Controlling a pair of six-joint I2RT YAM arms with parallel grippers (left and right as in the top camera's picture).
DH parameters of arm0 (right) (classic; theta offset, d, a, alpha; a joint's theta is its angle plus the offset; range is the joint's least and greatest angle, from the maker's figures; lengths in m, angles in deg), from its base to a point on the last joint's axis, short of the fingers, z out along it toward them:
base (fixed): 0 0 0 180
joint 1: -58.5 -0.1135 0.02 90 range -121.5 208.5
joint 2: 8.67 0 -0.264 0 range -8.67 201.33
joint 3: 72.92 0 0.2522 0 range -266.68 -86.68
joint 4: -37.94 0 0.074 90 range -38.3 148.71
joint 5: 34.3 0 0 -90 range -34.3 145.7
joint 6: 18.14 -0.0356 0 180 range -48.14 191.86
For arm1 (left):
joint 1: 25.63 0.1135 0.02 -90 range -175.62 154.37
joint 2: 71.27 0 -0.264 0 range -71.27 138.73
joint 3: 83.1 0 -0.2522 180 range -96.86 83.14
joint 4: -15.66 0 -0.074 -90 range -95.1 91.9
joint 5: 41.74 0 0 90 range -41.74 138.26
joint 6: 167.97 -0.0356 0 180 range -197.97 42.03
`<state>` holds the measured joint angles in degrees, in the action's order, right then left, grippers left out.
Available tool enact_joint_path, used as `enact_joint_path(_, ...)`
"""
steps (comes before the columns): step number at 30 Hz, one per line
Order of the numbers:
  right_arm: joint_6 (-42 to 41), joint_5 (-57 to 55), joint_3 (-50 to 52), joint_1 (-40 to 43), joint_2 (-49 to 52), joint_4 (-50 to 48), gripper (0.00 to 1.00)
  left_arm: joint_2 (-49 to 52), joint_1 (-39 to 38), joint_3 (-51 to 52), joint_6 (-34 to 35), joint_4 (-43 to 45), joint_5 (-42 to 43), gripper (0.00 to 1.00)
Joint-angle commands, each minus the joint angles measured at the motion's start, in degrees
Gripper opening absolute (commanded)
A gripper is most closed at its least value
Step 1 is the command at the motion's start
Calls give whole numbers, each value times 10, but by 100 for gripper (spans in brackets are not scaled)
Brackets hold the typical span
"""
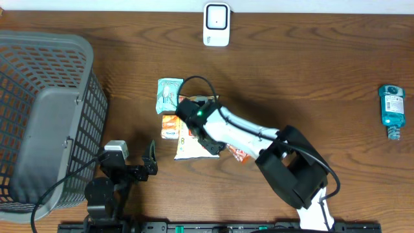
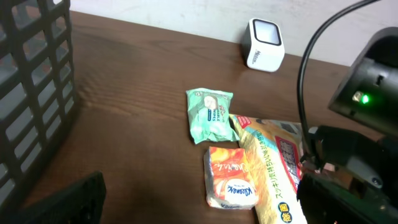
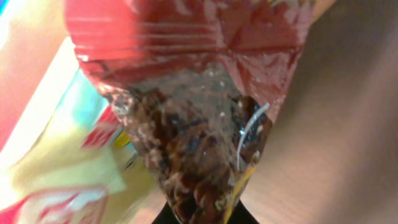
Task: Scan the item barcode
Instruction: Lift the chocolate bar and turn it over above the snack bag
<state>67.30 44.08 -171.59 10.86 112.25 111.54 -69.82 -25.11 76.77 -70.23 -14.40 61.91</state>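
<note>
Right gripper (image 1: 208, 141): clamped shut on the middle of a red packet (image 3: 186, 93), in the pile at mid-table.
Neighbour: a yellow bag (image 1: 191, 145) lies against the packet and may drag along on a lift.
Grip risk: thin crinkly film held near its middle could slip, or swing the barcode away.
Scanner (image 1: 216, 24): at the table's far edge, well apart.
Left gripper (image 1: 150, 165): wide open and empty, near the front edge beside the basket (image 1: 39, 65).

- Red packet (image 3: 186, 93) fills the right wrist view, blurred and cut off at 12 o'clock.
- Grey basket (image 1: 39, 123) is cut off at the overhead view's 9 o'clock edge.
- Right arm (image 1: 246, 133) covers part of the yellow packet (image 1: 187, 150); its print is too small to read.
</note>
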Motion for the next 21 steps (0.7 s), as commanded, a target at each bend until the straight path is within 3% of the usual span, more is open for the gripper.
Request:
enact_joint_path(1, 34, 221, -99, 40, -5, 67, 1, -1, -1, 9, 7, -12, 7, 98)
enact_joint_path(5, 128, 488, -201, 107, -11, 162, 1, -1, -1, 9, 7, -12, 7, 98)
enact_joint_path(11, 235, 841, -204, 174, -8, 177, 1, -1, -1, 9, 7, -12, 7, 98)
enact_joint_path(16, 257, 1007, -194, 182, -8, 180, 1, -1, -1, 9, 7, -12, 7, 98)
enact_joint_path(21, 217, 1012, -195, 164, -9, 209, 1, -1, -1, 9, 7, -12, 7, 98)
